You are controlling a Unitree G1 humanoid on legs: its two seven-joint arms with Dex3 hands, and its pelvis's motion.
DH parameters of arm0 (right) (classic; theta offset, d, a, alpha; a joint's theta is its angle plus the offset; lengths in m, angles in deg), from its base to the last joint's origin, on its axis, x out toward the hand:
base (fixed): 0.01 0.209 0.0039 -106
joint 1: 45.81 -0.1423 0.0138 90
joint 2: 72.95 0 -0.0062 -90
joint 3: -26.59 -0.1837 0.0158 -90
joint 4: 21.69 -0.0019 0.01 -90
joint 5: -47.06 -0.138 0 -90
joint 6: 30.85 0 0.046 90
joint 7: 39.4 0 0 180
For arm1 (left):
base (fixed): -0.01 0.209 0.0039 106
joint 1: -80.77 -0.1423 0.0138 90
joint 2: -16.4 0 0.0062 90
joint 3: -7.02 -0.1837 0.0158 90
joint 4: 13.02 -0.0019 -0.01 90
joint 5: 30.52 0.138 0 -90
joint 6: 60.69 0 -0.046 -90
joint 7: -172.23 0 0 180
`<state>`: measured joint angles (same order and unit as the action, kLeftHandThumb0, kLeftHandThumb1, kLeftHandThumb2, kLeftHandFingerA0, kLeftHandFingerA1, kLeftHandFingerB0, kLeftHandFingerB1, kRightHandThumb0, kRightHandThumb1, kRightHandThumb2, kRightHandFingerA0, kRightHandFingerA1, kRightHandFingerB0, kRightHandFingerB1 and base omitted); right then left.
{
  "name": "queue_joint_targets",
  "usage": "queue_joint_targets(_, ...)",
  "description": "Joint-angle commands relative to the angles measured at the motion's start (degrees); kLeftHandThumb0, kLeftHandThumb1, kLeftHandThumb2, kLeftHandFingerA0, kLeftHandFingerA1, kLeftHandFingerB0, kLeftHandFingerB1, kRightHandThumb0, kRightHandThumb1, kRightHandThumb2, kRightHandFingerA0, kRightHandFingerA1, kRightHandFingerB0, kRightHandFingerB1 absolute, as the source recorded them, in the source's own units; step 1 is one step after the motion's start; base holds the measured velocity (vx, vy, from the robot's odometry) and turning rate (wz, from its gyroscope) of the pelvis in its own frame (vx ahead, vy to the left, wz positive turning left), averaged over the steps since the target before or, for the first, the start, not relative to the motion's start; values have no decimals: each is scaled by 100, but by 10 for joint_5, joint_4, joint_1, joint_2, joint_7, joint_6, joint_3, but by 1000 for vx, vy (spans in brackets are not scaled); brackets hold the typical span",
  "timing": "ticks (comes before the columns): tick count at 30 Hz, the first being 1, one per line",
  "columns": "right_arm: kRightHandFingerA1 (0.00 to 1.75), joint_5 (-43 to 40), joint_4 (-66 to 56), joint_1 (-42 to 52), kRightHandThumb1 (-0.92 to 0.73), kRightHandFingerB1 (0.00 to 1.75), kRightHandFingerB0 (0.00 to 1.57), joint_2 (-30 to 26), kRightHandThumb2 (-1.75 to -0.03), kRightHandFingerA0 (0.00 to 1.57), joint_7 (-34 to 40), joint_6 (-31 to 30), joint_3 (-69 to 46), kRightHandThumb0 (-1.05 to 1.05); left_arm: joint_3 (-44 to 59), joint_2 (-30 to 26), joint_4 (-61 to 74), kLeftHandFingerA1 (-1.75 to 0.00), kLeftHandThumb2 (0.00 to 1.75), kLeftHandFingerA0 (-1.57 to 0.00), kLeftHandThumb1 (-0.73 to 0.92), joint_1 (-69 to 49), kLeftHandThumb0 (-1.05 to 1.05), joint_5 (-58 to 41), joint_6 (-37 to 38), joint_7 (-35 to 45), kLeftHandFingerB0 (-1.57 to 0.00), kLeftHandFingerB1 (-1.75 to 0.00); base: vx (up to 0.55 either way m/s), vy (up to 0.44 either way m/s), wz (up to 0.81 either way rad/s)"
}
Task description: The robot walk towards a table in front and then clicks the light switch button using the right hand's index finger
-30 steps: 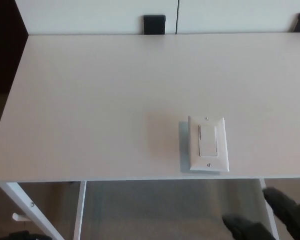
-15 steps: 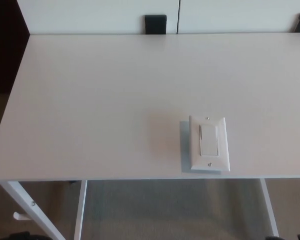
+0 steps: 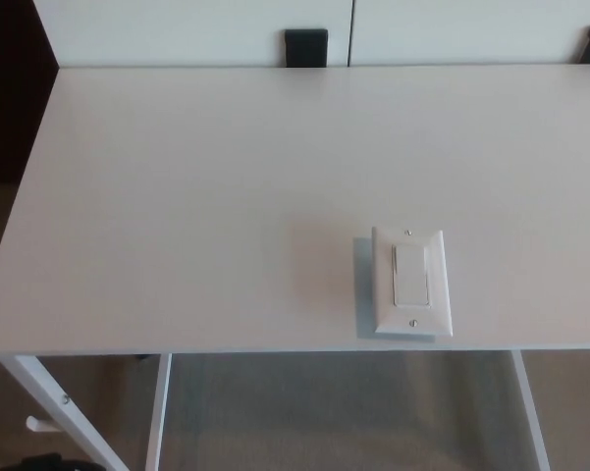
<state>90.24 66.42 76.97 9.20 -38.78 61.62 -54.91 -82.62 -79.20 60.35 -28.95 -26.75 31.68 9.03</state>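
A white light switch plate lies flat on the white table, close to the front edge and right of the middle. Its rocker button is a tall white rectangle in the plate's centre, with a small screw above and below it. Only a bit of my left hand shows in the head view.
White table legs slant down to a beige floor below the front edge. Two black brackets sit at the far edge against a white wall. A small dark bit of my left hand shows at the bottom left edge.
My right hand, seen at the bottom right a second ago, has dropped out of the picture. The switch and table have not moved.
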Motion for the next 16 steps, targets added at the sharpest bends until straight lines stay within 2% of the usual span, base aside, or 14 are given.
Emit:
queue_joint_targets(1,53,-197,54,-25,-45,46,0,18,-98,3,-118,25,-33,-34,-8,-8,0,-45,57,-67,57,-2,-25,17,0,-3,-57,-40,0,0,0)
queue_joint_targets(6,52,-204,59,-24,-46,47,0,15,-99,3,-123,33,-36,-34,-7,-8,-1,-44,57,-66,57,-4,-26,15,2,-2,-56,-40,0,0,0)
queue_joint_targets(7,40,-206,56,-22,-50,38,8,15,-78,6,-125,32,-37,-60,-7,-7,-1,-45,56,-67,57,-4,-26,16,2,-4,-57,-40,0,0,0)
queue_joint_targets(8,52,-207,56,-21,-46,46,0,14,-99,3,-125,35,-37,-34,-7,-7,-1,-45,56,-67,57,-4,-26,16,2,-4,-57,-40,0,0,0)
queue_joint_targets(9,52,-206,58,-22,-47,46,0,13,-99,3,-122,38,-37,-33,-8,-8,-2,-45,57,-68,57,-4,-27,18,4,-4,-57,-40,0,0,0)
queue_joint_targets(10,52,-206,56,-21,-46,46,0,12,-99,3,-123,36,-36,-34,-10,-10,-3,-53,70,-64,50,-3,-35,22,5,-6,-54,-48,0,0,0)
queue_joint_targets(16,52,-215,56,-24,-46,46,0,13,-99,3,-125,35,-37,-34,-13,-12,-3,-53,70,-65,50,1,-36,26,2,-8,-55,-48,0,0,0)
